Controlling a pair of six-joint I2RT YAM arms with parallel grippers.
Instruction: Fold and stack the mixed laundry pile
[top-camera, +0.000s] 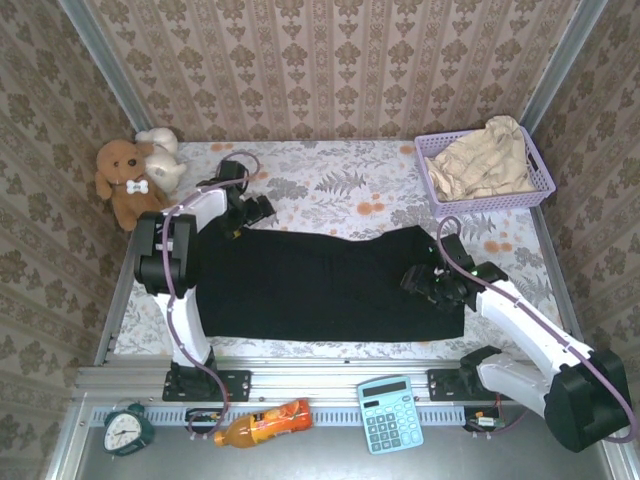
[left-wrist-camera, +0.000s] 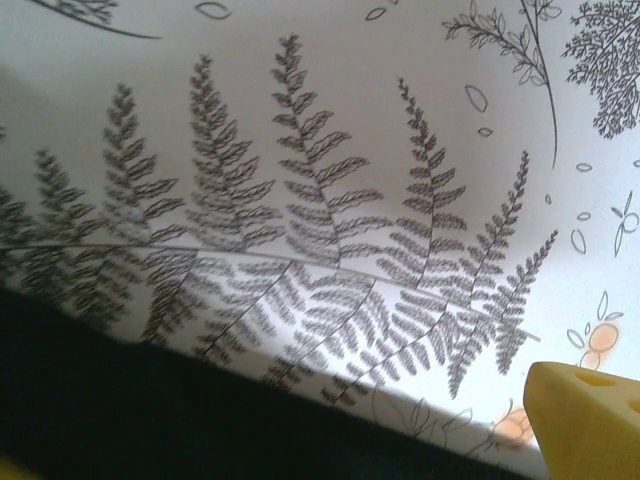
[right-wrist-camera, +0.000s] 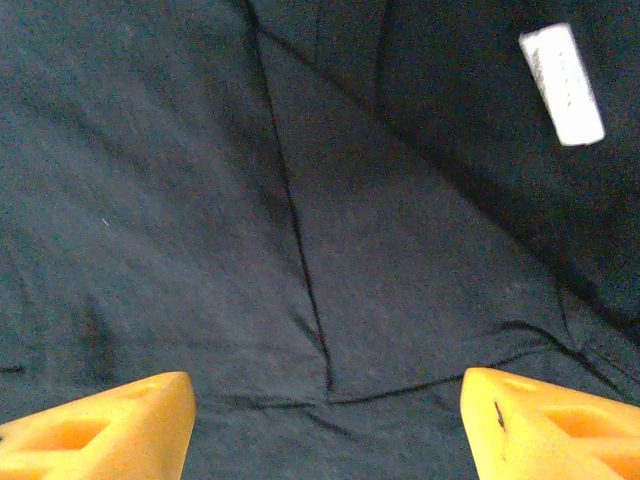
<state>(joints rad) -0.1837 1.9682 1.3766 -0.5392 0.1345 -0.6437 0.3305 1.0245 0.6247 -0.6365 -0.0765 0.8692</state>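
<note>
My right claw (right-wrist-camera: 325, 385) hangs with fingers spread and nothing between them, just above the black piece (right-wrist-camera: 300, 230) near its right end, where a white tag (right-wrist-camera: 562, 85) shows. My left claw (top-camera: 248, 208) is spread wide too, empty, over the table (left-wrist-camera: 300, 120) at the cloth's far left corner. The black piece lies flat across the middle, perhaps folded once already, though I can't be sure from above. The beige piece (top-camera: 485, 160) sits crumpled in the basket (top-camera: 490, 205) — unfolded, nothing stacked. I'd judge us under halfway.
</note>
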